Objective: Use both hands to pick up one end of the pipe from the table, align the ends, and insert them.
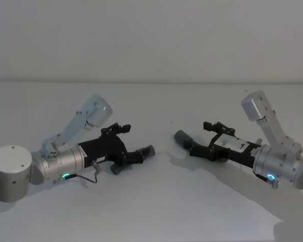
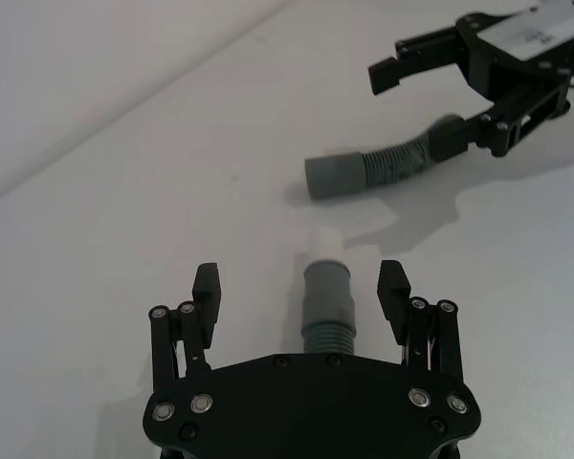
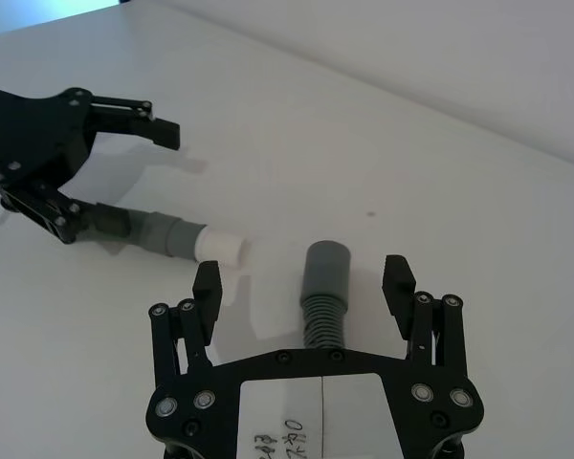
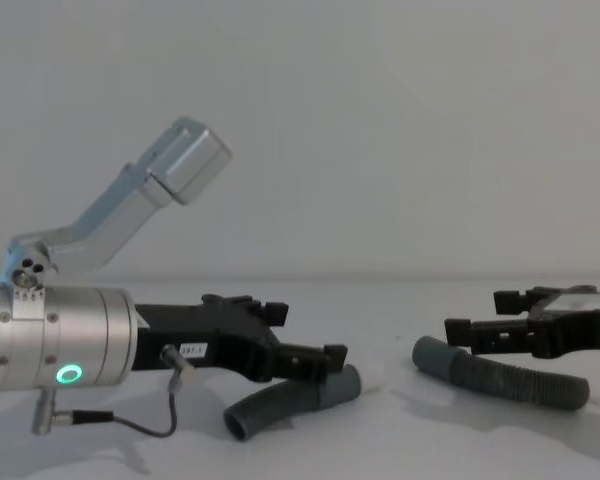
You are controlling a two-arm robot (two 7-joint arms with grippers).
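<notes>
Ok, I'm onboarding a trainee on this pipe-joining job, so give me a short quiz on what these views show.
1. True or false: the dark-grey corrugated hose piece at the black lattice-linkage left gripper is already plugged into the second hose piece at the black right gripper.
2. Whose hose cuff carries the white tip? A) left gripper's B) right gripper's C) neither
3. Fill in: both grippers' fingers are ___ around their hoses, low over the matte white table.
Key: 1 false; 2 A; 3 open.
</notes>
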